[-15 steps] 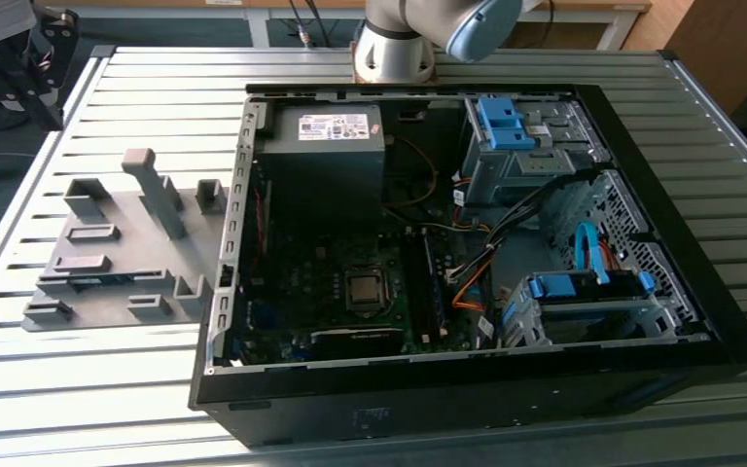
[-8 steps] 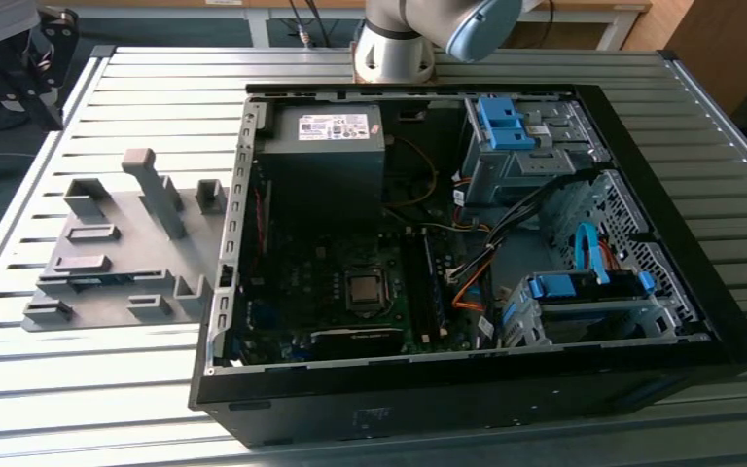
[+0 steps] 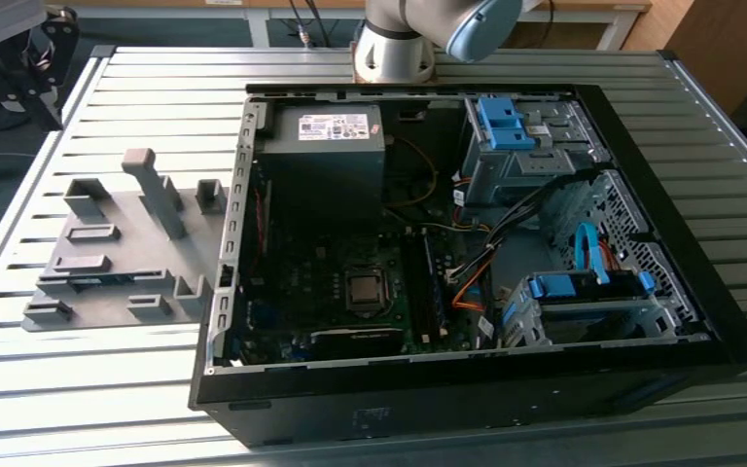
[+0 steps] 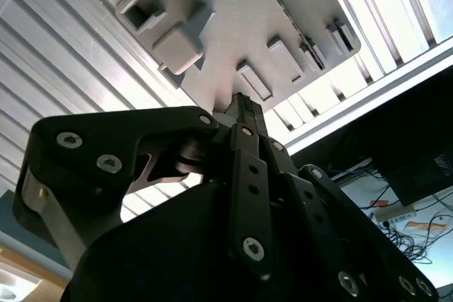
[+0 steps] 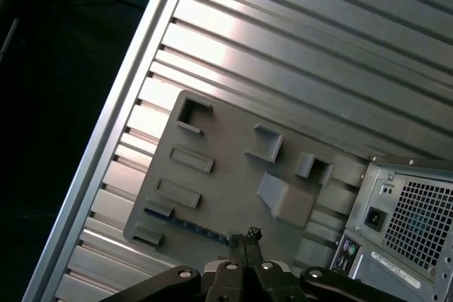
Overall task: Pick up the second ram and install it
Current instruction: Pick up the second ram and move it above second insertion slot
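Gripper: the gripper [image 5: 245, 237] hung over the grey fixture plate [image 5: 226, 175] and pointed down at it.
Fingers: in both wrist views the fingers [image 4: 249, 167] were drawn together, their tips meeting in one narrow point.
Second ram: the second ram [image 5: 190, 225] sat on the fixture plate as a thin blue-green strip along one of its edges. It ran from a small grey block [image 5: 159, 210] toward the fingertips.
Ram and gripper: in the first wrist view one end of the strip appeared just beside the fingertips. In the second wrist view the gripper [image 4: 241, 104] stood clear above the fixture plate [image 4: 233, 26].
Fixture plate: in the exterior view the fixture plate [image 3: 127, 277] lay flat on the slatted metal bench [image 3: 192, 78], just beside the computer case [image 3: 478, 409] on the exterior view's left. It carried several raised grey blocks and one tall post [image 3: 153, 190].
Computer case: the black case lay on its side with the open side up. The motherboard [image 3: 367, 289] was in the middle, and the power supply [image 3: 328, 136] was at the far end. Blue drive brackets [image 3: 587, 287] were toward the exterior view's right.
Arm base: the arm base [image 3: 393, 49] stood on the bench behind the case.
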Motion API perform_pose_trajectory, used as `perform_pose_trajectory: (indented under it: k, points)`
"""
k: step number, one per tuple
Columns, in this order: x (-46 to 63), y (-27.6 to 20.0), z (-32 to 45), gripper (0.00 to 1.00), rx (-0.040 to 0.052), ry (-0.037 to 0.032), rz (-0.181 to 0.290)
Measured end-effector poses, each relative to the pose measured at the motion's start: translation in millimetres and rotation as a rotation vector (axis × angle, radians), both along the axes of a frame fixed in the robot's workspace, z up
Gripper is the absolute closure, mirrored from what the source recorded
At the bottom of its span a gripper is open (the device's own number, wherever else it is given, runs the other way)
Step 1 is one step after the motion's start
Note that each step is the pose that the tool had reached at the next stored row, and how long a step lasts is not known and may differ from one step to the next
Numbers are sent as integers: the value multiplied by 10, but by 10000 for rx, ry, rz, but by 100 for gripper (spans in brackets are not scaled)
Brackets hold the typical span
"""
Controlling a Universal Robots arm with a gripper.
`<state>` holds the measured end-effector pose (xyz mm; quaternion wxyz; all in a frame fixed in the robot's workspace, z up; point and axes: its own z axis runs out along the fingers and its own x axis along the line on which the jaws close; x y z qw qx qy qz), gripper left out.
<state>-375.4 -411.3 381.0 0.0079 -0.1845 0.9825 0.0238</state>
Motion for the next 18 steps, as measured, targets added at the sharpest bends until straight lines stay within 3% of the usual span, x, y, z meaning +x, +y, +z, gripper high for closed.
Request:
perform_pose_trajectory:
  k: [11, 18]
  points:
    - [-2, 0, 0, 89, -3, 1, 843]
    - [-3, -1, -1, 89, -3, 1, 865]
